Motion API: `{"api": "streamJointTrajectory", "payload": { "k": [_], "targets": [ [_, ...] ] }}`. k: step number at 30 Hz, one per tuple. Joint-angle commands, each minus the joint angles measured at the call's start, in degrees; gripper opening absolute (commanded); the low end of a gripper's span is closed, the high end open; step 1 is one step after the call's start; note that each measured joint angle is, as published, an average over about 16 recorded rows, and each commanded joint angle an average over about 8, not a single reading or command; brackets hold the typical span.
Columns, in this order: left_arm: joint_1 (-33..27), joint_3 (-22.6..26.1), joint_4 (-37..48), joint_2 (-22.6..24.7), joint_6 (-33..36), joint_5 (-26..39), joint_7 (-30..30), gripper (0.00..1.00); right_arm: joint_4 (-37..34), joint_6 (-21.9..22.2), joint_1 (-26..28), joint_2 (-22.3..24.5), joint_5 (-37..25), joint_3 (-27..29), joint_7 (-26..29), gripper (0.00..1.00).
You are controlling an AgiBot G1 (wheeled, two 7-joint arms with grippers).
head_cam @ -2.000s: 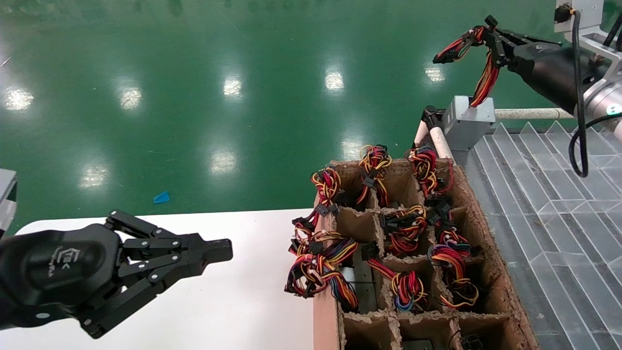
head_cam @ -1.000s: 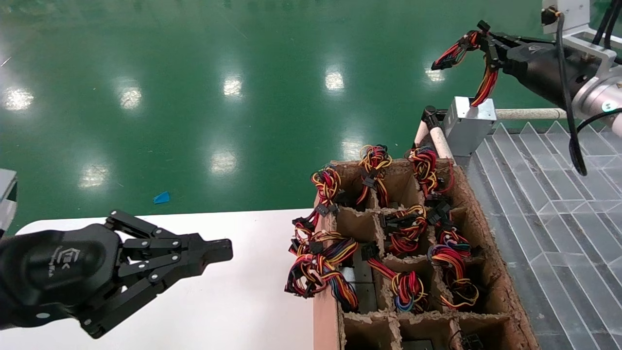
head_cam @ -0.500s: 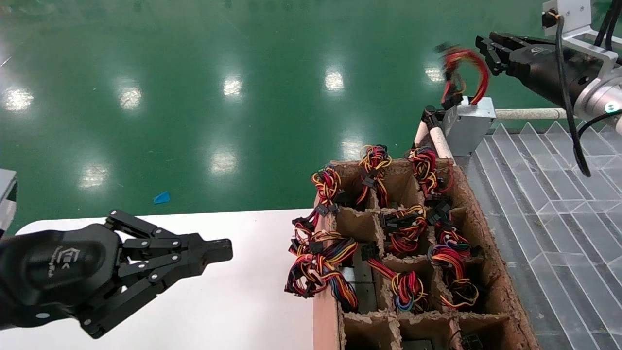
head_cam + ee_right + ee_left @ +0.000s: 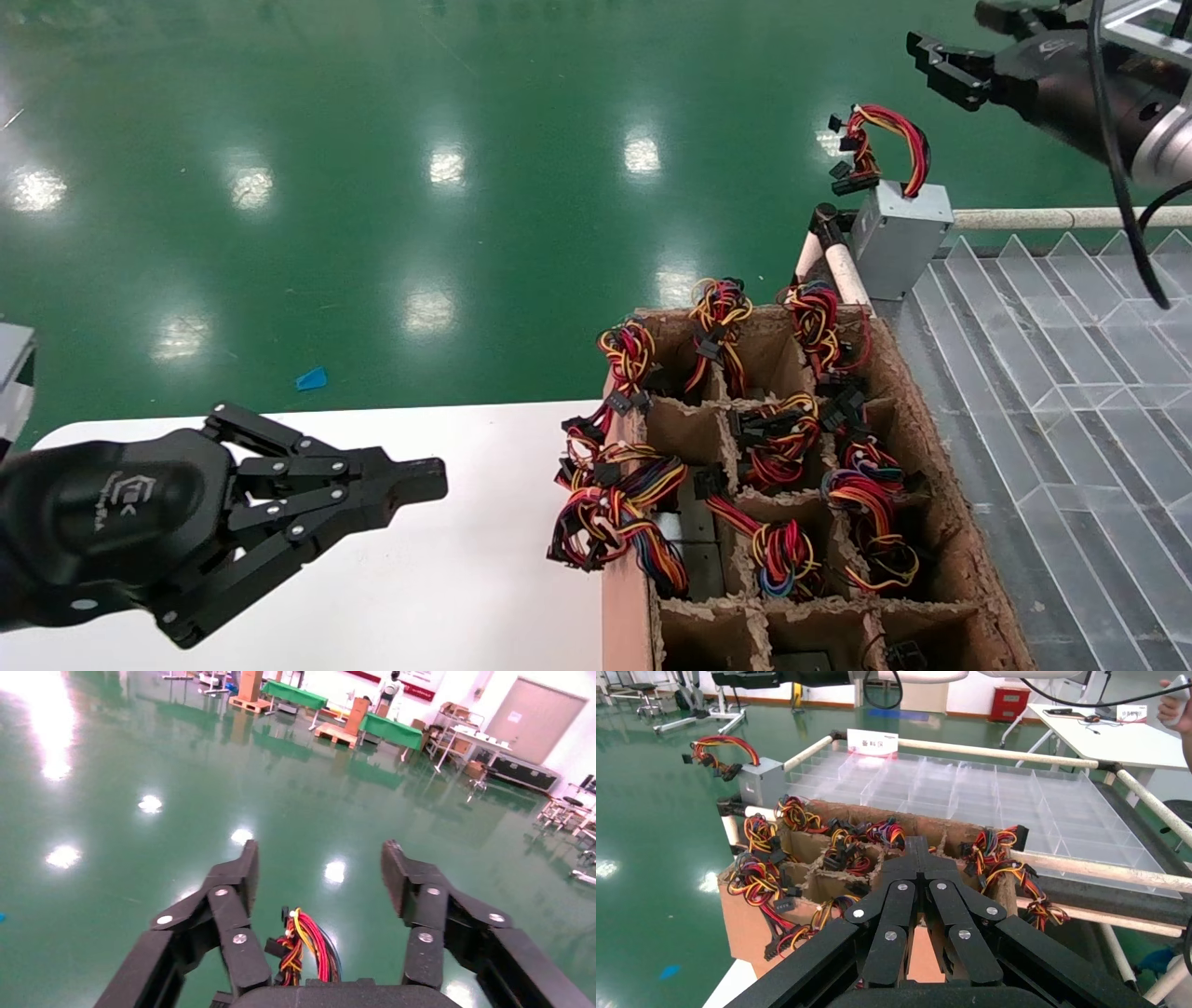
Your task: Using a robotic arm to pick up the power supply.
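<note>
The power supply [image 4: 901,235], a grey metal box, stands at the far left corner of the clear tray rack, past the carton's far end. Its red, yellow and black wires [image 4: 885,140] arch over its top with the connectors hanging free. My right gripper [image 4: 959,42] hovers open above and to the right of it, holding nothing. The right wrist view shows the wire bundle [image 4: 306,948] below the spread right gripper [image 4: 320,864]. My left gripper [image 4: 419,480] is shut and empty over the white table, parked. From the left gripper [image 4: 918,850] the power supply [image 4: 761,783] shows far off.
A brown divided cardboard carton [image 4: 931,447] holds several more wired units beside the white table [image 4: 484,559]. A clear plastic divided tray [image 4: 1071,373] lies to its right on a frame of white tubes [image 4: 1015,218]. Green floor lies beyond.
The right gripper held the wire bundle up, then opened and let it go. The wires fell back into an arch over the box, and the gripper rose and drew away to the right.
</note>
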Motion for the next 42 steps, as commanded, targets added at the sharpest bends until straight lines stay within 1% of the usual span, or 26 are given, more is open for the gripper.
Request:
{"api": "streamJointTrajectory", "payload": {
  "k": [1, 10, 11, 18, 19, 42],
  "targets": [
    [0.0, 0.0, 0.0, 0.0, 0.0, 0.0, 0.0, 0.0, 0.37, -0.44, 0.09, 0.16, -0.17, 0.19, -0.47, 1.0],
    [0.0, 0.0, 0.0, 0.0, 0.0, 0.0, 0.0, 0.0, 11.11, -6.41, -6.57, 3.59, -5.0, 8.19, 5.45, 1.0],
    [0.0, 0.0, 0.0, 0.0, 0.0, 0.0, 0.0, 0.07, 12.33, -7.09, -7.32, 3.98, -5.56, 9.1, 6.12, 1.0],
    [0.0, 0.0, 0.0, 0.0, 0.0, 0.0, 0.0, 0.94, 20.97, -11.94, -12.66, 6.75, -9.48, 15.52, 10.86, 1.0],
    [0.0, 0.0, 0.0, 0.0, 0.0, 0.0, 0.0, 1.0, 22.2, -12.63, -13.41, 7.15, -10.04, 16.43, 11.54, 1.0],
    [0.0, 0.0, 0.0, 0.0, 0.0, 0.0, 0.0, 1.0, 50.29, -28.41, -30.76, 16.15, -22.79, 37.32, 26.97, 1.0]
  ]
}}
